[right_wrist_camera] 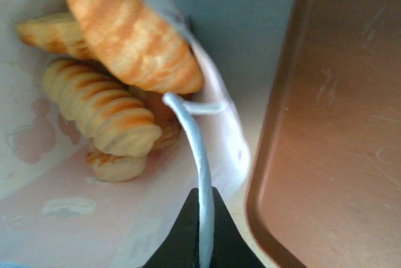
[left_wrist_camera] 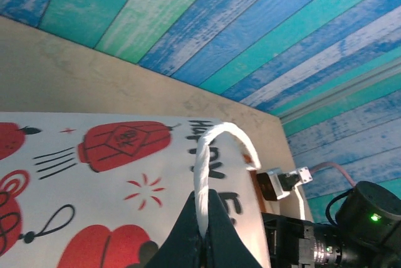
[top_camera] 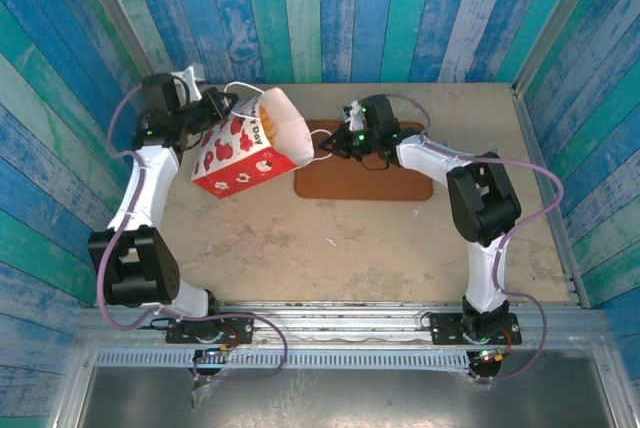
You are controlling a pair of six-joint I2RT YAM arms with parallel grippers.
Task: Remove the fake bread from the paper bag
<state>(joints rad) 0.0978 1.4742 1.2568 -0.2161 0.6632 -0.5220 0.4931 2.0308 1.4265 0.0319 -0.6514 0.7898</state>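
The paper bag (top_camera: 240,153), white with red panels, hangs tilted above the table at the back left, its open mouth facing right. My left gripper (left_wrist_camera: 203,218) is shut on one white loop handle (left_wrist_camera: 202,174) at the bag's far side. My right gripper (right_wrist_camera: 203,218) is shut on the other handle (right_wrist_camera: 191,136) at the mouth's near rim. Inside the bag (right_wrist_camera: 94,218) lie several pieces of fake bread: a golden croissant (right_wrist_camera: 135,33) on top, a ridged roll (right_wrist_camera: 100,108) below it, and others partly hidden behind.
A flat brown tray (top_camera: 380,183) lies just right of the bag's mouth, its rim (right_wrist_camera: 276,155) close beside my right gripper. Blue and green striped walls (top_camera: 320,8) enclose the table on three sides. Bare tabletop (top_camera: 330,248) stretches toward the arm bases.
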